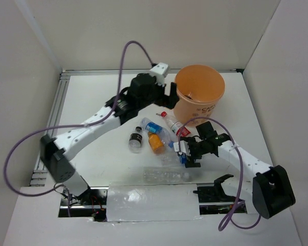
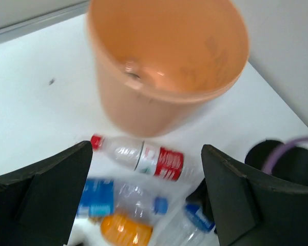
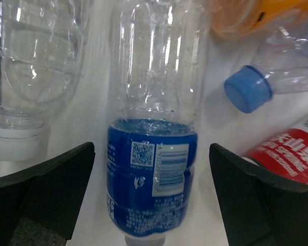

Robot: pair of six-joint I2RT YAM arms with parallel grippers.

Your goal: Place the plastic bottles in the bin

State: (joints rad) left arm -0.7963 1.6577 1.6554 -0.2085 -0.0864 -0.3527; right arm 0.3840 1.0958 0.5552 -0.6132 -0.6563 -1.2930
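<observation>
Bottles (image 1: 155,142) lay on the table (image 1: 92,97) beside the orange bin (image 1: 200,87). Left claw (image 2: 146,148) hung released near it; right claw (image 3: 151,148), released, straddled a blue-labelled bottle (image 3: 151,169).

We reach forward with both sets of fingers spread.
Our left arm (image 1: 92,125) stretches far, left gripper (image 1: 169,96) gaping wide; our right arm (image 1: 246,161) stays low, right gripper (image 1: 187,155) equally wide.

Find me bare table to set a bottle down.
Bare white table right of the round orange plastic bin, and at the far-left corner behind the left arm. Crowded: the small plastic bottles bunched just before the bin.
</observation>
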